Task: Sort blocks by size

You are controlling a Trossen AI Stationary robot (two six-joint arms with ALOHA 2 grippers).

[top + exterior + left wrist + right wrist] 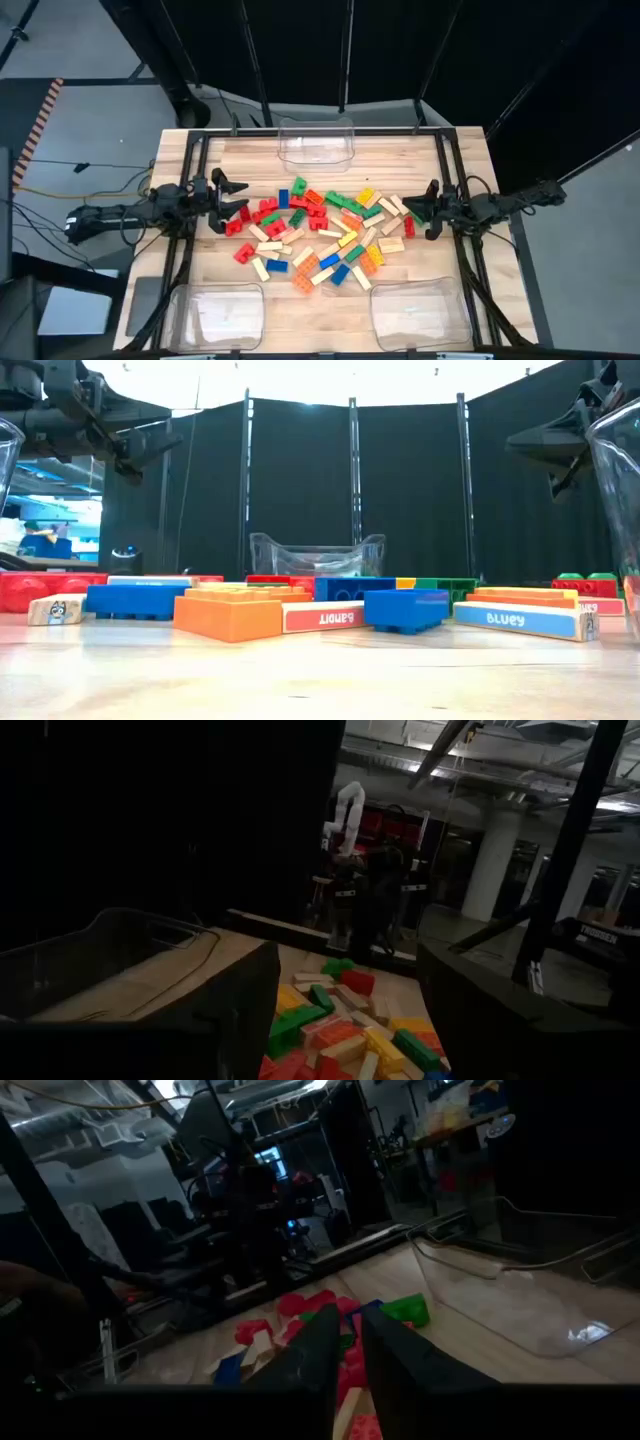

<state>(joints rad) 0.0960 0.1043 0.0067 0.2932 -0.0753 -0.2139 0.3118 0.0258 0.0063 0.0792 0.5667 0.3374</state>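
Both claws hover empty, left claw (233,197) spread at 9 o'clock, right claw (424,212) nearly pressed together at 3; best pick edge blocks (315,238) first.

We see a bench (200,235) of pale planked wood with visible grain and a soft sheen. On it lie the blocks (320,235): the studded bricks (228,612) look like smooth, glossy plastic in red, green, blue, yellow and orange, while the plain bars (525,620) look like pale matt wood with printed faces. We count 3 bins (316,143) of clear, shiny plastic. The frame rails (320,132) look like dark matt metal. A matt black cloth curtain (300,470) hangs behind.
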